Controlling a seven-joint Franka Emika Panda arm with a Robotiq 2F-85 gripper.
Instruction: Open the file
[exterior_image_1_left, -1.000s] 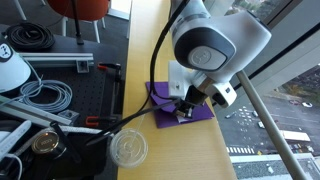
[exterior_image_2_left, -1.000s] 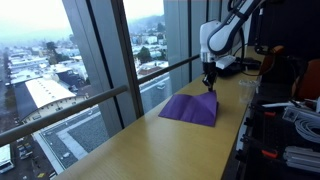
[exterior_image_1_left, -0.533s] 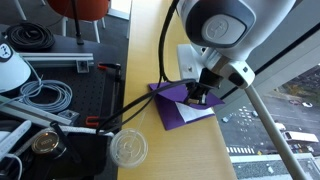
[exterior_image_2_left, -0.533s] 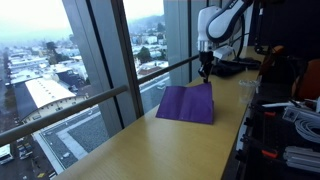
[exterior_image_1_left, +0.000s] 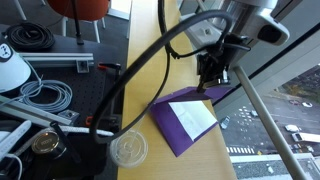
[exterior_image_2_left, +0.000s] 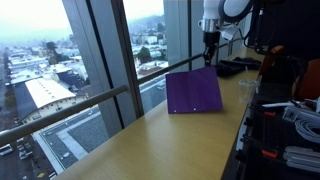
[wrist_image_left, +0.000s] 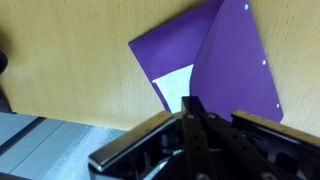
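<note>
The purple file (exterior_image_1_left: 178, 124) lies on the wooden table with its front cover lifted. White paper (exterior_image_1_left: 197, 116) shows inside. The raised cover stands nearly upright in an exterior view (exterior_image_2_left: 194, 92). My gripper (exterior_image_1_left: 206, 84) is shut on the top edge of that cover, well above the table; it also shows in an exterior view (exterior_image_2_left: 210, 62). In the wrist view the file (wrist_image_left: 165, 55) lies below with the cover (wrist_image_left: 235, 65) rising toward my closed fingers (wrist_image_left: 192, 102).
A clear plastic cup (exterior_image_1_left: 129, 149) stands on the table near the file's corner. Cables, a clamp and equipment (exterior_image_1_left: 40, 95) fill the black bench beside the table. A window and railing (exterior_image_2_left: 110, 95) run along the table's far side.
My gripper has risen with the cover pinched in it. The cover went from almost flat to nearly upright, uncovering the white paper.
</note>
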